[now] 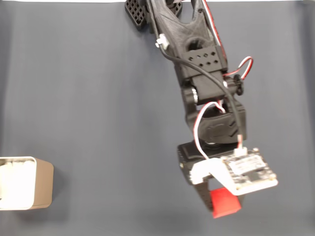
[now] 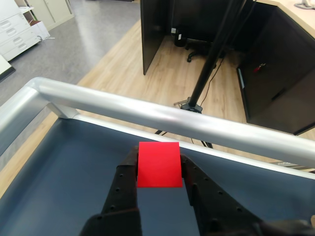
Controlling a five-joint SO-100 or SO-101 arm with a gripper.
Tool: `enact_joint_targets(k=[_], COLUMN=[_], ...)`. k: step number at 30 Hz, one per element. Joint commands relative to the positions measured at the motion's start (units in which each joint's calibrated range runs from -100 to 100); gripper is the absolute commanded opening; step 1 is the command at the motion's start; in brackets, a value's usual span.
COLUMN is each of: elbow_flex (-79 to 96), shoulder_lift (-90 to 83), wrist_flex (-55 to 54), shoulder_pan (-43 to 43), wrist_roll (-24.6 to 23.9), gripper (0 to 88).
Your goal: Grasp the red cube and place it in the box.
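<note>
Wrist view: black plastic tool (image 2: 158, 169) clamped on the matte red cube (image 2: 158, 164) at lower centre, above the dark blue table (image 2: 59, 167). Fixed view: beige box (image 1: 42, 184), lower left.

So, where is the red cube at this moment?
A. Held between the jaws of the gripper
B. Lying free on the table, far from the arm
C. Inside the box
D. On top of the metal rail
A. In the wrist view the red cube sits between the two jaws of the gripper, pressed on both sides; in the fixed view the box stands far to the left, apart from the cube.
</note>
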Motion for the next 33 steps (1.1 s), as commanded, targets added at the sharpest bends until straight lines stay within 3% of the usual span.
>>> enact_joint_targets(k=[1,33], elbow_flex=[-0.2,0.1], shoulder_lift=[-5.6,-7.9], wrist_flex=[0.2,0.4], shoulder_pan=[2.6,19.0], wrist_roll=[0.2,0.6], gripper=[1.7,1.7])
